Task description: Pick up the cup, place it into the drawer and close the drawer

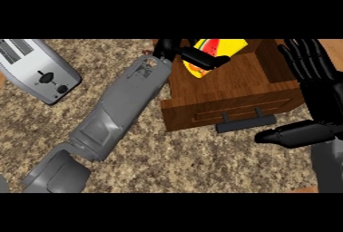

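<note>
Head view shows a speckled counter [201,163] seen from steeply above. At far left a silver toaster [39,68] lies on it, slots near the top edge, a dark knob and lever on the face turned toward the camera.

Next, the grey left forearm [114,118] runs up from the lower left toward the top centre. Its black left hand [194,55] reaches over the back left corner of the drawer [231,84], fingers and thumb curled round the cup [218,50]. The cup is yellow with a red and green slice pattern; only part of it shows past the fingers. It sits above the drawer's open top, at the back left; whether it touches the drawer floor I cannot tell.

The drawer is a brown wooden box, its front panel facing the camera with a dark bar handle [244,121] jutting out.

At far right the right hand [315,90] stands beside the drawer, fingers straight and pointing up, thumb stretched left below the handle, holding nothing.
</note>
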`<state>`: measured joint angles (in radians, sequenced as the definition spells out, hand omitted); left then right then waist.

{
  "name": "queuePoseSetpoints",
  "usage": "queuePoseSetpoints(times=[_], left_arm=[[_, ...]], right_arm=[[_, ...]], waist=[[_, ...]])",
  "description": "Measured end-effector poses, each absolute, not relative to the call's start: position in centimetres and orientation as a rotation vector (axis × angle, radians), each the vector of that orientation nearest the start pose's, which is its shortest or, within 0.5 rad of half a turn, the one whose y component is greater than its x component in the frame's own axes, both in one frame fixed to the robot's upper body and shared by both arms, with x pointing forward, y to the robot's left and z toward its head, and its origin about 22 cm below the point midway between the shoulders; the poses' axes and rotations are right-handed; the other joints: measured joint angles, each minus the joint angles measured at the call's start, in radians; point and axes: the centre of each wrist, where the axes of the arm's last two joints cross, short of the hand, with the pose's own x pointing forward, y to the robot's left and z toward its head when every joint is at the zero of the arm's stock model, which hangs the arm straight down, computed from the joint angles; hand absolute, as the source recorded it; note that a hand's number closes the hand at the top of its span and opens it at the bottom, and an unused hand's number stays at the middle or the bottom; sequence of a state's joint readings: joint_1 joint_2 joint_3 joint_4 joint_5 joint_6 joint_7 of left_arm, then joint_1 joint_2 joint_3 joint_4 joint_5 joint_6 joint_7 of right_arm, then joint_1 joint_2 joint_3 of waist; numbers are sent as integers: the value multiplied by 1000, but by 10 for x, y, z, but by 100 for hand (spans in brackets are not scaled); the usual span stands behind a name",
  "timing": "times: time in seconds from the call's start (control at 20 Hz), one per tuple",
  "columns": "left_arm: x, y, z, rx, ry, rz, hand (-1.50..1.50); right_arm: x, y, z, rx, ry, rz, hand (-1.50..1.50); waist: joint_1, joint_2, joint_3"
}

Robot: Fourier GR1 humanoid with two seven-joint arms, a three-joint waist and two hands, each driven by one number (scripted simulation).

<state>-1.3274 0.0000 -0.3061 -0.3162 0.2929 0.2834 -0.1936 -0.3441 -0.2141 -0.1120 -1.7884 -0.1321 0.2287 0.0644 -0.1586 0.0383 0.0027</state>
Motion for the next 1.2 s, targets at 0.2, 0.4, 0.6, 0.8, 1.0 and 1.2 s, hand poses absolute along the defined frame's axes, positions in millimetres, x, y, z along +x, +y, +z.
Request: queuePoseSetpoints(times=[0.2,0.4,0.6,0.8,1.0,1.2], left_arm=[[441,37,124,6,-1725,-454,-150],[438,39,117,-62,-1749,-382,-150],[436,37,120,-170,-1802,-299,-150],[436,36,127,-245,-1868,-202,-150],[437,36,130,-252,-1901,-119,-150],[438,38,126,-231,-1912,-64,-150]], right_arm=[[294,-249,158,155,-2045,362,-150],[298,-235,159,281,-2043,416,150],[299,-219,160,448,-2009,541,150],[297,-210,157,561,-1909,709,150],[291,-211,155,513,-1768,949,-150],[286,-214,149,360,-1664,1088,-150]], waist=[[-26,6,0],[-42,13,-1],[-43,14,-2],[-32,7,-3],[-6,-4,-3],[31,-11,-2]])
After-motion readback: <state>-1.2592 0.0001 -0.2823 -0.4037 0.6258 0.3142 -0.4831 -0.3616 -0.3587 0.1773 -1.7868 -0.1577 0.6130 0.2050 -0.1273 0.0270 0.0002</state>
